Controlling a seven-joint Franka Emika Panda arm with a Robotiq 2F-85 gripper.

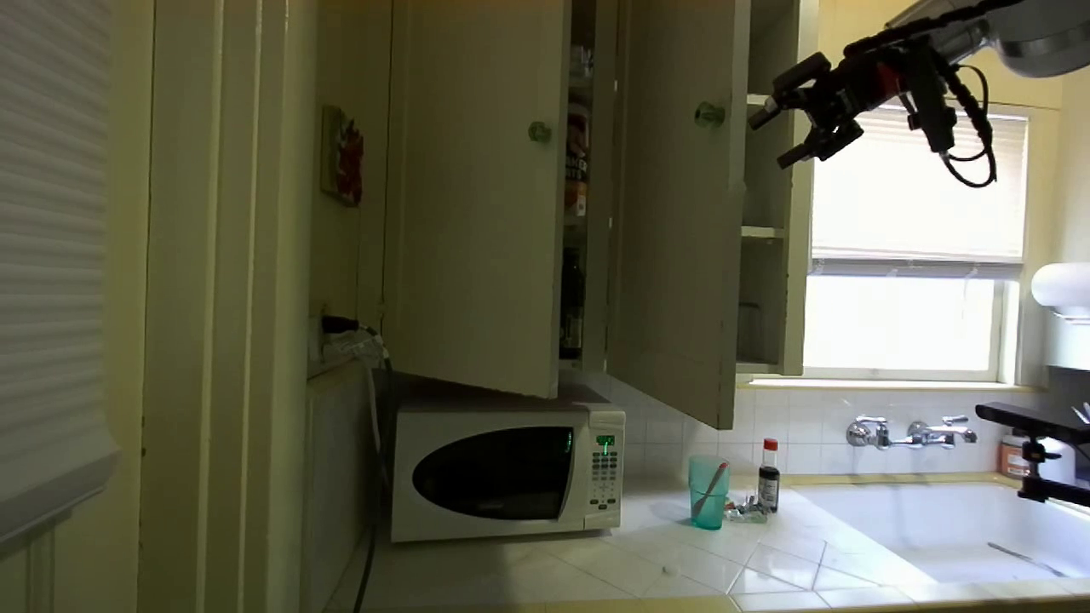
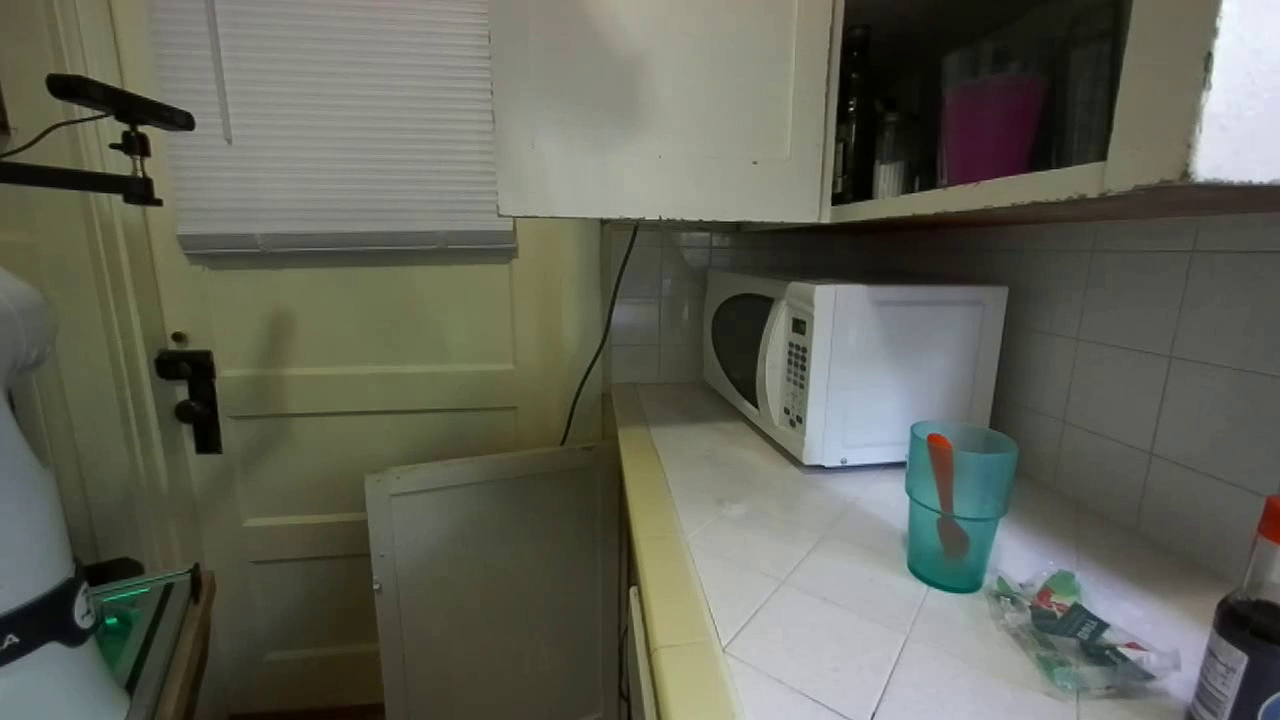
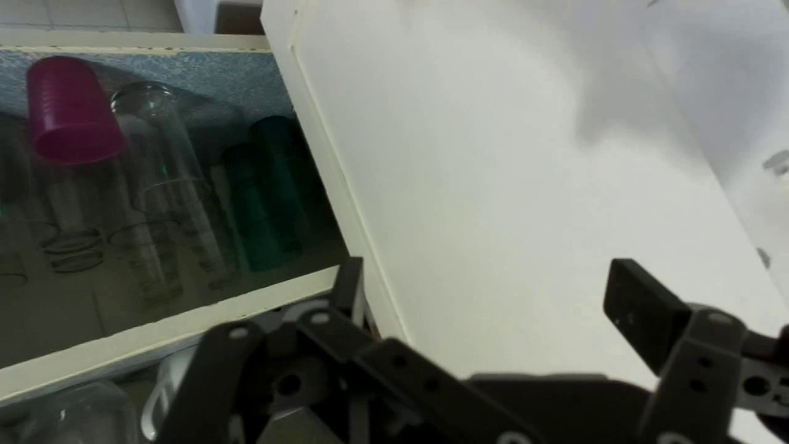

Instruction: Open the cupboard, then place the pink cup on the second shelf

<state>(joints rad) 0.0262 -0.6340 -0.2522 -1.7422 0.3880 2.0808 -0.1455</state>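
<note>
The cream cupboard (image 1: 788,281) stands with both doors ajar in an exterior view; its nearer door (image 1: 677,238) swings out wide, and pale shelves (image 1: 762,232) show behind it. On the lowest board, among glasses, the pink cup (image 2: 992,130) stands upright. It also appears at the upper left of the wrist view as a pink cup (image 3: 73,111) in the upside-down picture. My gripper (image 1: 773,139) hangs in front of the cupboard at upper-shelf height, beside the door's edge. In the wrist view its fingers (image 3: 644,314) are spread, with only the door face behind the gap.
Clear glasses (image 3: 157,142) and dark green cups (image 3: 265,203) share the pink cup's shelf. Below, a white microwave (image 2: 910,370), a teal cup (image 2: 958,500) with a spoon, a plastic packet (image 2: 1080,640) and a sauce bottle (image 1: 769,481) sit on the counter. The sink (image 1: 954,502) lies beyond.
</note>
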